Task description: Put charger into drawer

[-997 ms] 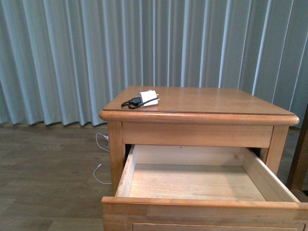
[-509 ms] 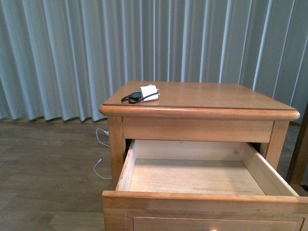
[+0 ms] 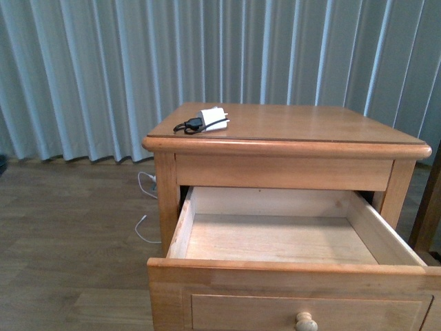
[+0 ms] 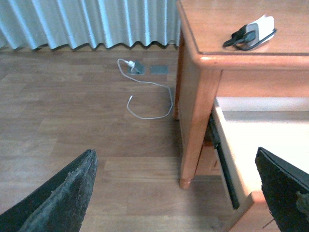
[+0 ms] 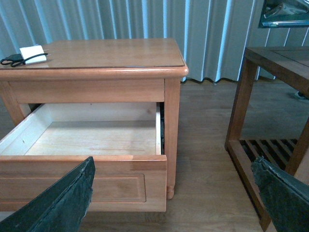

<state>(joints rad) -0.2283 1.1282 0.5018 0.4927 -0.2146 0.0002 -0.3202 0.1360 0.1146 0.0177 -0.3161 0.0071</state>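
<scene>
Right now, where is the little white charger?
The charger sits on the nightstand top, near its left edge in the front view, above the open drawer.

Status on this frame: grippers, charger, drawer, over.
Left gripper open, empty. Right gripper open, empty. Charger on nightstand top, untouched. Drawer pulled open, nothing blocking it.

Left gripper (image 4: 174,152) has its jaws spread wide; right gripper (image 5: 172,161) likewise, jaws wide apart.
</scene>
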